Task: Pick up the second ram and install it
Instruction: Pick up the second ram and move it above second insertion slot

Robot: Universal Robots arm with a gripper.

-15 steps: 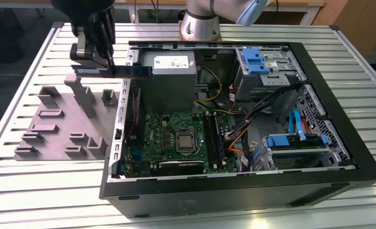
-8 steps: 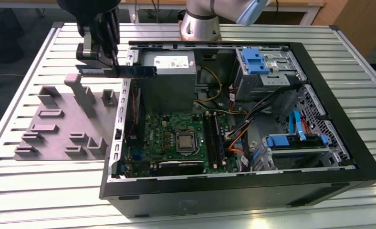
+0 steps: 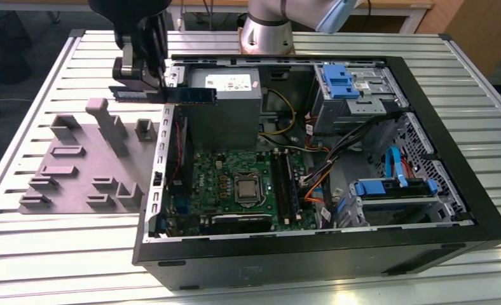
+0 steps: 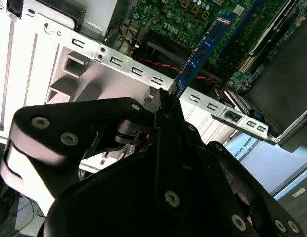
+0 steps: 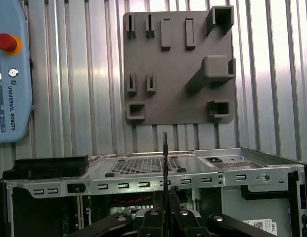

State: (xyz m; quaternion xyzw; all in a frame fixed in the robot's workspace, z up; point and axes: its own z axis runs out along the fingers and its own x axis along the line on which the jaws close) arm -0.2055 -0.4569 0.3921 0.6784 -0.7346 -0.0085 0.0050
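Black gripper [image 3: 151,94] holds second ram [image 3: 192,94] over case [image 3: 318,248].

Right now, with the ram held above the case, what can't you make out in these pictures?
1. The second ram: in the second wrist view its held end is hidden inside the gripper.
2. Its faces: in the first wrist view it stands edge-on.
3. The memory slots: in the exterior view, too small to tell their latches open from closed.
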